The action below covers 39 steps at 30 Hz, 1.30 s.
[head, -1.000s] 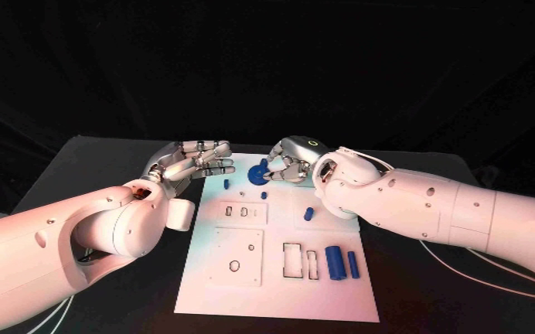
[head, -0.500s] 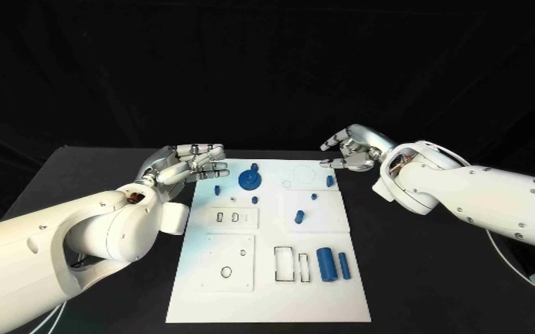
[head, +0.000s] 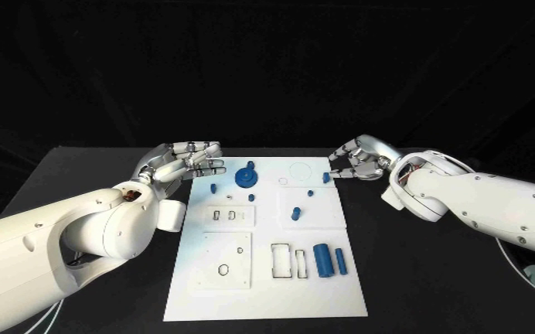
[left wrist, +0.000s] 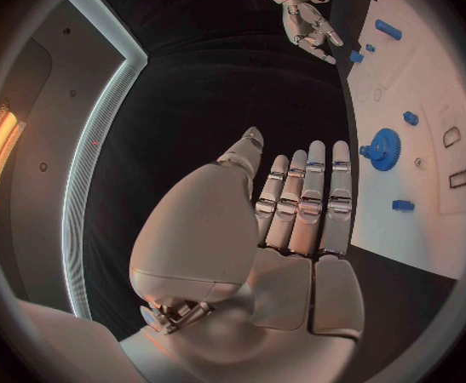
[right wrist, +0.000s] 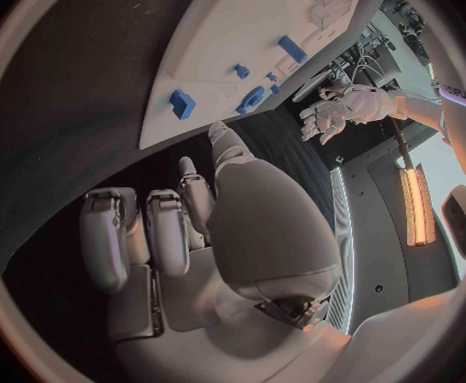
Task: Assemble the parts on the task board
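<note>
The white task board (head: 262, 287) lies in the middle of the table. A blue gear (head: 247, 175) sits near its far edge, with small blue pegs (head: 295, 213) scattered around it. Two blue cylinders (head: 321, 260) lie side by side near the right edge. My left hand (head: 184, 164) hovers at the far left corner with its fingers straight and nothing in them. My right hand (head: 357, 162) is just off the far right corner, empty, with its fingertips close to a small blue part (head: 328, 177). From the left wrist, the gear (left wrist: 382, 146) lies beyond the fingers (left wrist: 307, 196).
The board carries several outlined slots and holes (head: 287, 263) in raised white panels. Black table (head: 434, 287) surrounds the board on both sides. In the right wrist view, a small blue block (right wrist: 181, 104) stands on the board's edge (right wrist: 254, 25) near my thumb.
My right hand has drawn back from the gear to the right, off the board's far right corner. The gear stays on the board. The left hand has barely moved.
</note>
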Tool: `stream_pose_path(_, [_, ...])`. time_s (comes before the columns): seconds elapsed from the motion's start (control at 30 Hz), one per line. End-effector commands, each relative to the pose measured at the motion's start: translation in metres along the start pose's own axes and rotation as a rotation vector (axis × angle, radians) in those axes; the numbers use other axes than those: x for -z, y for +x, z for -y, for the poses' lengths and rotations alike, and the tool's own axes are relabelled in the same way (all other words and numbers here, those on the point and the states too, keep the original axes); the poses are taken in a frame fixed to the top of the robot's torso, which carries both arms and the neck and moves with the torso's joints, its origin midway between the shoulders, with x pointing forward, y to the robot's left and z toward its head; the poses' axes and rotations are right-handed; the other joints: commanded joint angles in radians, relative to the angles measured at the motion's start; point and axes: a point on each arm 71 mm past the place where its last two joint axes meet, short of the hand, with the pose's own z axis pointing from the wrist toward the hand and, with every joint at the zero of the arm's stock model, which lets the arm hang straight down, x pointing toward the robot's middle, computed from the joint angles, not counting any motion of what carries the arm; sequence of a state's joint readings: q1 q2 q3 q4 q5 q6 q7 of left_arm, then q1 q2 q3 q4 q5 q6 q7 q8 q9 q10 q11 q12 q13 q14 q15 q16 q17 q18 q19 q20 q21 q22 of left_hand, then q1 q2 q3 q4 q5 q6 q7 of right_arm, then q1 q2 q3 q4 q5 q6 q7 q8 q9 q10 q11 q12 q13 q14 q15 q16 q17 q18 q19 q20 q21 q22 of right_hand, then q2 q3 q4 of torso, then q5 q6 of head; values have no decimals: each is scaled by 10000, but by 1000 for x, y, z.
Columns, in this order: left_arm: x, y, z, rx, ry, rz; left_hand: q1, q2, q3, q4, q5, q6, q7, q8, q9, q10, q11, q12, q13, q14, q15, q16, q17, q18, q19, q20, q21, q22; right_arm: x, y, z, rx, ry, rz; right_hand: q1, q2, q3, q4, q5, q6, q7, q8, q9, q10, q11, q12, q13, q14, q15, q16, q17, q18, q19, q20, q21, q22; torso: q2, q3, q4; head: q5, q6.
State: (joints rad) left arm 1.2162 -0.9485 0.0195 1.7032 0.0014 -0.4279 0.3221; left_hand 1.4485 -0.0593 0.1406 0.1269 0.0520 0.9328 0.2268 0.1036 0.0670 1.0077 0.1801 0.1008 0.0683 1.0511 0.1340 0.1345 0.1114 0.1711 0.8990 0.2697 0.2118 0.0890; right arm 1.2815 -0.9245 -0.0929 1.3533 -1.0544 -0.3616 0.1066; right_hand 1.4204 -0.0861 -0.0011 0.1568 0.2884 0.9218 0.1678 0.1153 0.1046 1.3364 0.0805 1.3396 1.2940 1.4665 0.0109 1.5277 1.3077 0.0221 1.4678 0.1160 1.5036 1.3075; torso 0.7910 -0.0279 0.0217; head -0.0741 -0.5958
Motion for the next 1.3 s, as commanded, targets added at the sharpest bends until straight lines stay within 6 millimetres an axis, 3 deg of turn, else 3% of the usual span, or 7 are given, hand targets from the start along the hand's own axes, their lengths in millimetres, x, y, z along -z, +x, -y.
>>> stream_pose_path(0.03, [0, 2, 1, 74, 60, -198, 6, 60, 19, -52, -15, -14, 50, -53, -13, -18, 15, -20, -12, -14, 63, -57, 10, 132, 16, 35, -50, -12, -1, 7, 2, 332, -87, -266, 133, 7, 8, -88, 55, 2, -15, -35, 1, -75, 12, -37, 7, 792, -27, -41, 1628, 16, 392, 3, -27, 1932, -7, -32, 15, -22, -54])
stream_pose_path(0.43, [0, 1, 1, 64, 55, -172, 6, 60, 19, -52, -15, -14, 50, -53, -13, -18, 15, -20, -12, -14, 63, -57, 10, 132, 16, 35, -50, -12, -6, 26, 9, 492, 198, -305, 239, 81, 84, -171, 86, 77, -17, -24, 12, -20, 7, 10, 61, 799, -30, -31, 1652, 7, 419, 3, -3, 1962, -18, -37, 14, 13, -124])
stream_pose_path(0.73, [0, 0, 1, 57, 50, -152, 6, 60, 19, -52, -15, -14, 50, -53, -13, -18, 15, -20, -12, -14, 63, -57, 10, 132, 16, 35, -50, -12, -7, 27, 11, 539, 301, -277, 292, 221, 213, -227, 44, 277, -40, 33, 41, 82, -16, 90, 147, 812, -47, -10, 1699, -17, 486, -8, 64, 2035, -19, -31, 0, 46, -114])
stream_pose_path(0.97, [0, 0, 1, 59, 45, -156, -4, 68, 18, -63, -14, -11, 49, -59, -11, -14, 14, -27, -10, -9, 63, -68, 14, 133, 16, 36, -52, -18, -9, 29, 10, 528, 287, -361, 371, 429, 505, -310, -216, 770, -164, 217, 110, 223, -124, 199, 269, 820, -129, 0, 1724, -35, 541, -68, 118, 2098, -17, -29, -4, 22, -118])
stream_pose_path(1.3, [0, 0, 1, 58, 38, -153, -5, 68, 18, -64, -14, -10, 48, -60, -11, -13, 14, -27, -10, -9, 63, -69, 14, 133, 16, 36, -52, -18, -11, 30, 8, 556, 257, -428, 376, 419, 580, -347, -282, 858, -202, 237, 112, 240, -161, 205, 277, 819, -163, -3, 1718, -40, 555, -100, 131, 2115, -18, -34, 0, -4, -142])
